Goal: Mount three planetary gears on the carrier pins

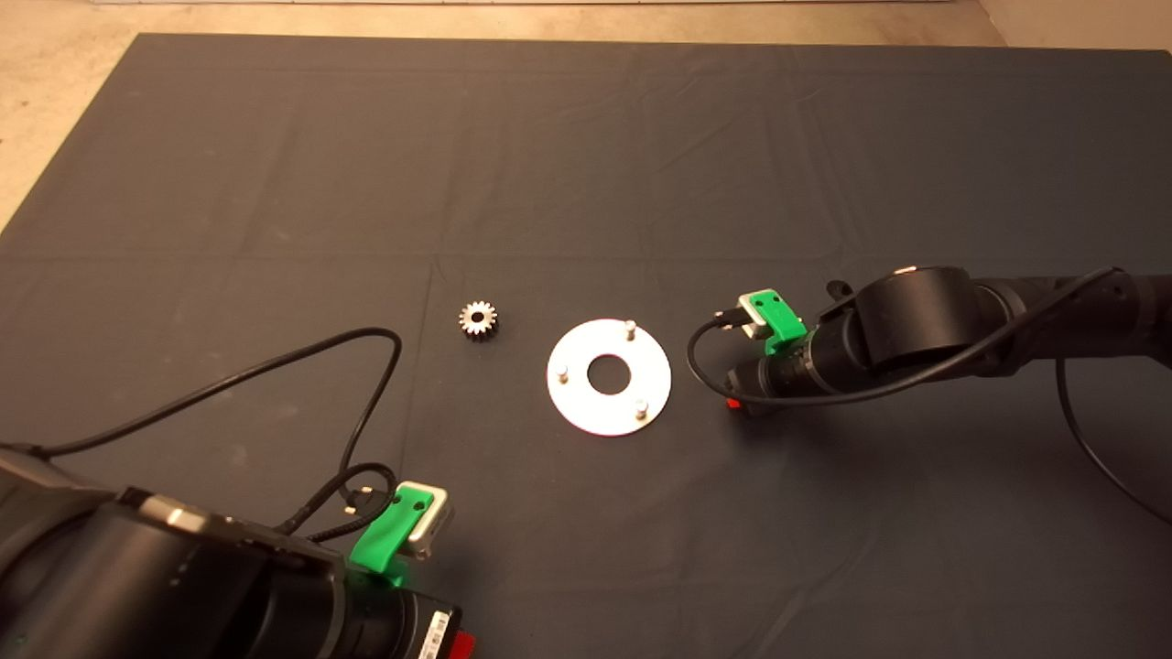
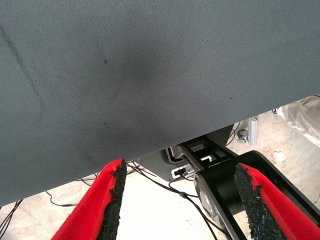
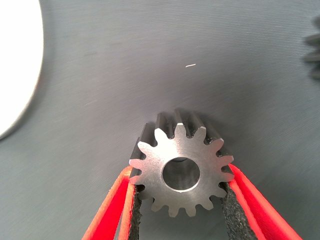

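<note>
The silver disc (image 1: 609, 403) lies mid-mat, and its three carrier pins (image 1: 630, 325) stand bare. One planetary gear (image 1: 478, 320) rests flat on the mat to the left of the disc. My right gripper (image 1: 735, 403) is low over the mat just right of the disc. In the right wrist view that gripper (image 3: 180, 172) is shut on another planetary gear (image 3: 165, 147), pinched by its toothed rim, with the disc's edge (image 3: 15, 65) off to one side. Part of a further toothed gear (image 3: 314, 50) shows at the picture's edge. My left gripper (image 2: 180, 170) is open and holds nothing.
The left arm is parked at the mat's lower left corner (image 1: 462, 641), its black cable (image 1: 366, 394) looping over the mat toward the loose gear. The left wrist view shows the mat's edge with floor and a black stand beyond.
</note>
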`<state>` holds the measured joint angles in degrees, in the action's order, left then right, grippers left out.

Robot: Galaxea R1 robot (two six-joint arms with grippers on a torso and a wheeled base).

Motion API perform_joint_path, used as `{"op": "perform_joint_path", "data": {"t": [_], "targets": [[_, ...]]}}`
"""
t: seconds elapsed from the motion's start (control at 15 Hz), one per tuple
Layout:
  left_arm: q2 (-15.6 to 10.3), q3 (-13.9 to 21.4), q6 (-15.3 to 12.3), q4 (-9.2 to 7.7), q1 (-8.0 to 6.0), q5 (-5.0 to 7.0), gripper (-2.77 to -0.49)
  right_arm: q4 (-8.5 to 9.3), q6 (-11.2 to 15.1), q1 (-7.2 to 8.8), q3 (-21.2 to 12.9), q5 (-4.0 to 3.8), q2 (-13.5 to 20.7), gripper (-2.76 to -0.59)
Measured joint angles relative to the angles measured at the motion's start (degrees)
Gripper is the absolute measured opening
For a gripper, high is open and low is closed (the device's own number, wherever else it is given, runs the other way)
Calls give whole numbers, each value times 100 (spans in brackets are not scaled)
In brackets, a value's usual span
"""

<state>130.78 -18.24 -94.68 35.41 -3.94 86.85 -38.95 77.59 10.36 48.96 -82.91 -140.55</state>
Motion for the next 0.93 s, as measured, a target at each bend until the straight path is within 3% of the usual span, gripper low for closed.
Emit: {"op": "perform_joint_path", "data": {"t": [0.2,0.33,0.47,0.67,0.93], "targets": [[0,0,-2,1,0,-41,-177,17,5,350,-211,36,-28,-242],[4,0,-29,1,-2,-52,-177,147,5,507,-293,41,-44,-242],[131,0,-55,1,0,-49,-177,306,7,608,-402,16,-102,-242],[528,0,-121,1,0,-51,-177,510,22,699,-476,24,-567,-242],[430,0,-156,-1,-2,68,-177,686,22,733,-522,46,-896,-242]]}}
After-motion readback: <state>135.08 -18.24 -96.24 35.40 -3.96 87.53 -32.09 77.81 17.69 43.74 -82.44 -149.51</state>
